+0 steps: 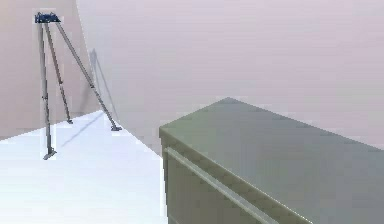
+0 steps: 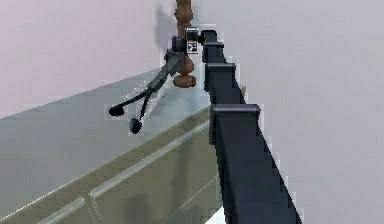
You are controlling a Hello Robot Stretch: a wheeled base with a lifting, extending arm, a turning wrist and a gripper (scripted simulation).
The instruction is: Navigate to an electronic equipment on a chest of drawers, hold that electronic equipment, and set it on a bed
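Open floor (image 1: 90,185) by chest of drawers (image 1: 290,150), tripod (image 1: 45,90) beyond, jaws perhaps over edge

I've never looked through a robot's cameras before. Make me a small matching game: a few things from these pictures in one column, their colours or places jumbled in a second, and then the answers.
Things:
1. tripod
2. chest of drawers
3. arm
4. turned post

Descriptions:
A. dull grey-green top
B. brown, by the wall near the arm's far end
C. stands on the pale floor at the forward view's left
D. dark square bar rising from the arm side view's bottom edge

Pairs: 1-C, 2-A, 3-D, 4-B.
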